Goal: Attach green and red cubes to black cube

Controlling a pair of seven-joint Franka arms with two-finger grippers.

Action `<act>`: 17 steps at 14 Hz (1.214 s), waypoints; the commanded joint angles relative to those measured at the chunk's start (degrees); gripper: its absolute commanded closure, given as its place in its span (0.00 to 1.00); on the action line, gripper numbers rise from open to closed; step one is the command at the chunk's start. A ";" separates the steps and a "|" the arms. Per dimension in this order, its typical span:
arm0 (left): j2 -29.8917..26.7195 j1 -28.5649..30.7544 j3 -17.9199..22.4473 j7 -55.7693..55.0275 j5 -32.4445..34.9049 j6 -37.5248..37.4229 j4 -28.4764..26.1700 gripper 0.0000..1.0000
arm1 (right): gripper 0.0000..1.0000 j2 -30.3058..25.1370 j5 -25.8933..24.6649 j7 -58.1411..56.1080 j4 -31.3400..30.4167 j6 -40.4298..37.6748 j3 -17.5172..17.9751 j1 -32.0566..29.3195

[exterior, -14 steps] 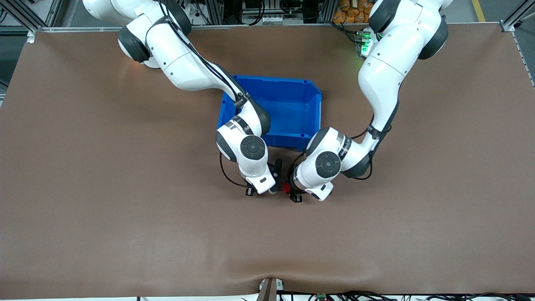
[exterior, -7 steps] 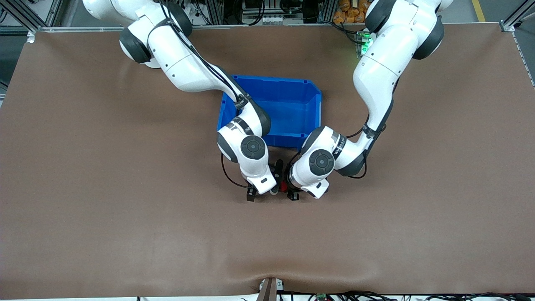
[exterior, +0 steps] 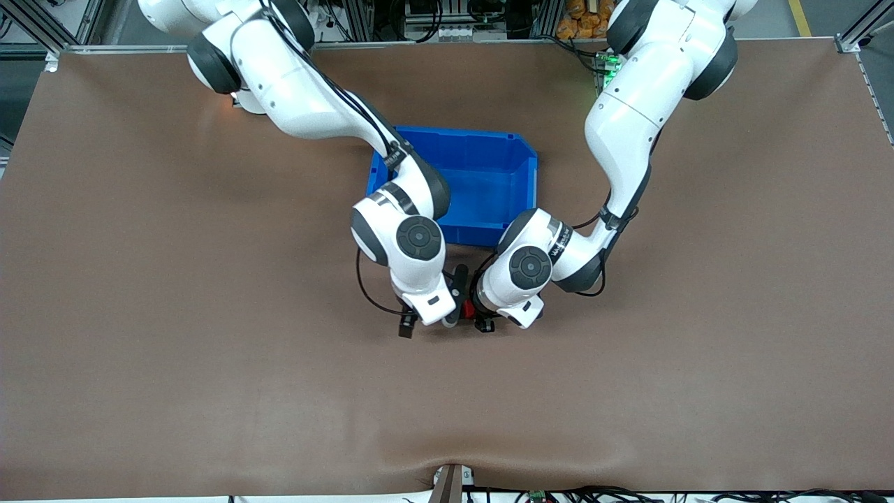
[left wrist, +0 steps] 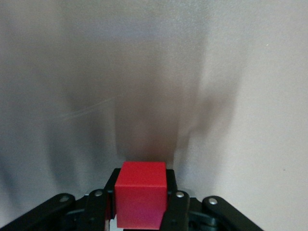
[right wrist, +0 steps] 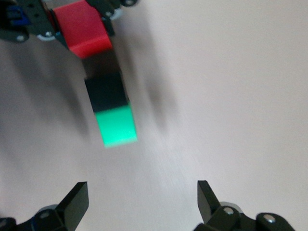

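My left gripper (left wrist: 142, 202) is shut on the red cube (left wrist: 142, 192), low over the table. The red cube also shows in the front view (exterior: 480, 312) between the two hands and in the right wrist view (right wrist: 82, 29). In the right wrist view the black cube (right wrist: 107, 91) lies on the table with the green cube (right wrist: 115, 126) joined to one end. The red cube is at the black cube's free end, and I cannot tell if they touch. My right gripper (right wrist: 142, 195) is open and empty above the table, beside the green cube. The front view hides the black and green cubes.
A blue bin (exterior: 489, 175) stands on the brown table (exterior: 209, 349), farther from the front camera than both hands. Both wrists crowd together just in front of it. Open table surface lies all around.
My left hand has moved toward the right arm's end with the red cube, closing the gap between the hands. My right hand has shifted slightly and risen.
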 commanded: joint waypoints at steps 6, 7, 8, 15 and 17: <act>1.81 -2.37 0.79 -1.51 -0.76 2.29 1.78 1.00 | 0.00 -14.81 2.79 0.72 -1.53 -14.50 1.13 -15.32; 1.72 -2.37 0.79 -1.43 -0.76 2.29 1.86 1.00 | 0.00 -16.83 3.06 0.72 -1.53 -15.83 1.13 -17.60; 1.81 -2.37 0.79 -1.34 -0.76 2.29 1.87 1.00 | 0.00 -19.28 3.15 0.72 -1.62 -18.10 1.22 -19.71; 2.33 -2.19 0.79 -0.90 -0.76 3.95 1.87 1.00 | 0.00 -43.53 3.24 11.76 -22.94 -20.85 0.95 -32.38; 2.33 -2.19 0.79 -0.90 -0.76 4.39 1.87 1.00 | 0.00 -48.99 5.68 17.13 -28.49 -20.41 0.69 -34.40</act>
